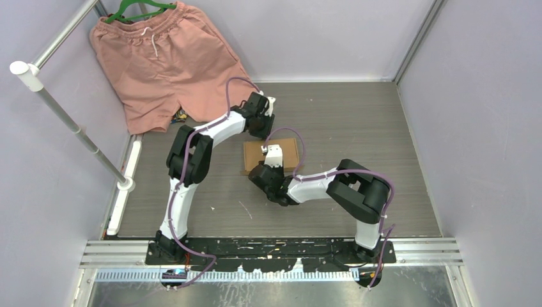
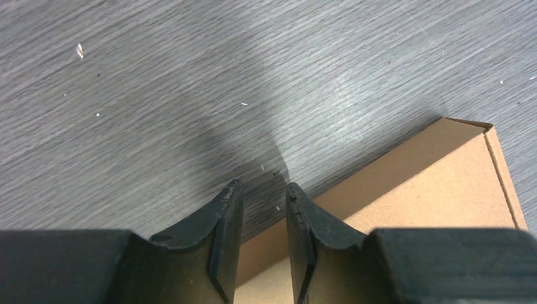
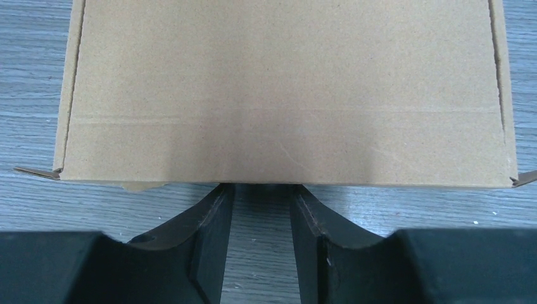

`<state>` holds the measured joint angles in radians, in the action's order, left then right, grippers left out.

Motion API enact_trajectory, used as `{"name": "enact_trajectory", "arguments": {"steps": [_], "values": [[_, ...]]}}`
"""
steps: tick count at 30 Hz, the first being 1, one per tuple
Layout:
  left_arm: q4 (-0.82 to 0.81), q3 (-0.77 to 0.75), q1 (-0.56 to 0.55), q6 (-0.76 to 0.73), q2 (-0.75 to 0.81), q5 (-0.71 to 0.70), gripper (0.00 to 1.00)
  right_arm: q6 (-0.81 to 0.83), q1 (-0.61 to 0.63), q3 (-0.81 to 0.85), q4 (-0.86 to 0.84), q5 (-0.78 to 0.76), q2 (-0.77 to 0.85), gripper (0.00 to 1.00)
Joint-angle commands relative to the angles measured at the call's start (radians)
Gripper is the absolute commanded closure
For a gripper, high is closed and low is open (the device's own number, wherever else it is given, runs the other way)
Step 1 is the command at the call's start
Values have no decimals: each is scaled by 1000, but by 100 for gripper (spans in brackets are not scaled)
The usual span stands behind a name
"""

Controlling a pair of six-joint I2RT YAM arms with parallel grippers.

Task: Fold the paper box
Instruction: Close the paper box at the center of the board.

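Observation:
The paper box (image 1: 291,152) is a small closed brown cardboard box lying flat at the table's middle. My left gripper (image 1: 263,128) hovers at the box's far edge. In the left wrist view its jaws (image 2: 263,187) stand a narrow gap apart with nothing between them, tips over bare table, and the box (image 2: 430,190) lies below and to the right. My right gripper (image 1: 271,167) is at the box's near edge. In the right wrist view it (image 3: 261,189) is open and empty, its tips right at the near side of the box (image 3: 285,88).
Salmon-pink shorts (image 1: 166,57) on a green hanger (image 1: 140,9) hang at the back left, by a white rail (image 1: 70,121). Lilac walls close in the grey wood-grain table (image 1: 358,121) on three sides.

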<state>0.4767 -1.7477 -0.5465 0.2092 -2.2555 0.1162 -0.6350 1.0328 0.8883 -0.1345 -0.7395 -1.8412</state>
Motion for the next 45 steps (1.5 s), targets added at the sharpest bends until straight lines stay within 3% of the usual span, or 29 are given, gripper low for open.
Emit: {"name": "enact_trajectory", "arguments": {"steps": [1,23,45], "values": [[355,106,-113,9,-75,174,67,0,-58,-30,17,-113,-51,55],[275,267,-193,40,-34,188,67,18,-54,-36,28,-133,-22,55],[177,437,-235,103,68,130,67,-193,100,-232,263,-135,225,53]]}}
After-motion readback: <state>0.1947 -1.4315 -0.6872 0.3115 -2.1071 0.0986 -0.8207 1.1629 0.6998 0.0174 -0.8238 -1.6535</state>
